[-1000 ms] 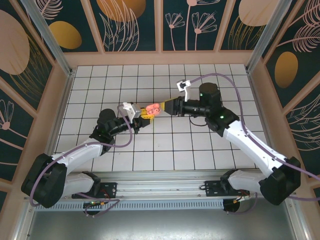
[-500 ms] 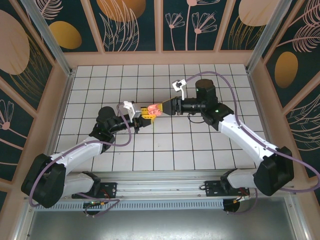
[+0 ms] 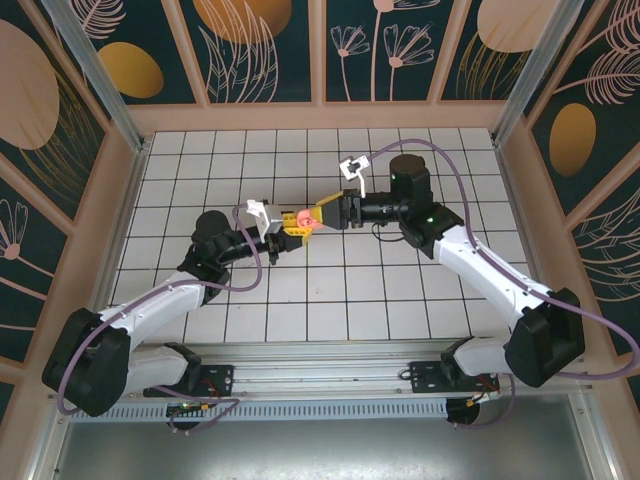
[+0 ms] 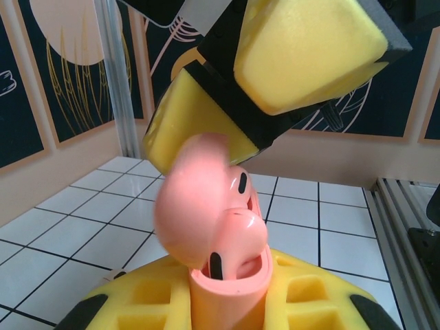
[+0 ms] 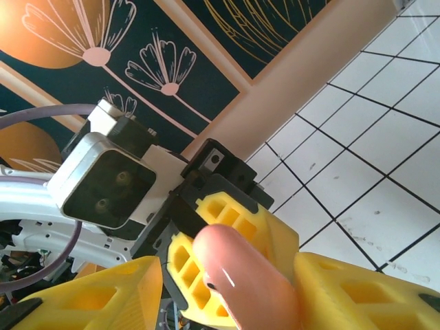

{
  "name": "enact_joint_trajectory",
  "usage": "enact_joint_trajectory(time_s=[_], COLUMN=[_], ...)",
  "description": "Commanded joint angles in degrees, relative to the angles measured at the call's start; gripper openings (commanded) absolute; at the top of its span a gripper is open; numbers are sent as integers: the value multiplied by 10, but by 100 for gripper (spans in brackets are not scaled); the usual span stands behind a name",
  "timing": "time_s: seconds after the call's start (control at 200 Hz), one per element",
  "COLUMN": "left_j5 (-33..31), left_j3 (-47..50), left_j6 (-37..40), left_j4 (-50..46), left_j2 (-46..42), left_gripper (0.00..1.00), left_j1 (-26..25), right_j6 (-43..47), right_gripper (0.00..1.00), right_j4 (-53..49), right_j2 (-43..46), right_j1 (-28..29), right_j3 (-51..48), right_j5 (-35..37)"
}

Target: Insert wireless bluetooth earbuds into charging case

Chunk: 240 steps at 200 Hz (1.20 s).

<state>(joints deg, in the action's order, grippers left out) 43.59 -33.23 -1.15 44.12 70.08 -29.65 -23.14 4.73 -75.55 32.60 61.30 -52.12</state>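
A salmon-pink charging case (image 4: 227,295) stands upright between the yellow fingers (image 4: 137,306) of my left gripper (image 3: 290,226), which is shut on it. Its rounded lid (image 4: 189,199) is hinged half over the opening and looks blurred. Two pink earbuds sit in the case, one in front (image 4: 244,234) and one behind (image 4: 240,184). My right gripper (image 3: 316,214) meets the case from the right, its yellow fingers (image 4: 309,55) just above and behind the lid. In the right wrist view the lid (image 5: 251,285) lies between the open right fingers (image 5: 89,302), against the right-hand one, clear of the left-hand one.
Both arms reach over the white tiled floor (image 3: 400,290) toward its middle, held above it. Wooden walls (image 3: 320,115) with dark floral panels close in the back and sides. A metal rail (image 3: 330,375) runs along the near edge by the arm bases.
My right gripper has moved left and closer to the left gripper, its arm swinging back. The case lid has tipped further over the opening. The left arm has barely moved.
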Motion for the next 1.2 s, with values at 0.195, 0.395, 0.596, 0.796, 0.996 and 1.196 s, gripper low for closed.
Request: enact_joint_trajectory(time_s=[0.195,0.395,0.596,0.796,0.996,1.196], left_j5=[-50,-83,-142,-133,-106,-96], left_j3=[-14,-54,-118,-194,-278,-367], left_j6=[-11,-126,-324,-427,-422,-409], left_j4=[-53,-111,-201,-300,-356,-437], left_j2=[-6,36,120,229,333,411], left_gripper=[15,14,12,13,14,14], left_j1=[-3,-3,-6,-6,-5,-4], right_j6=[-16,-126,-186,-184,-187,-193], right_gripper=[51,47,47,47,46,46], right_j4=[9,-89,-94,-103,-94,-98], right_j2=[80,117,149,138,121,128], right_j1=[-9,-90,-114,-114,-114,-109], right_j3=[-36,-97,-162,-166,-169,-178], right_j5=[65,306,371,371,352,347])
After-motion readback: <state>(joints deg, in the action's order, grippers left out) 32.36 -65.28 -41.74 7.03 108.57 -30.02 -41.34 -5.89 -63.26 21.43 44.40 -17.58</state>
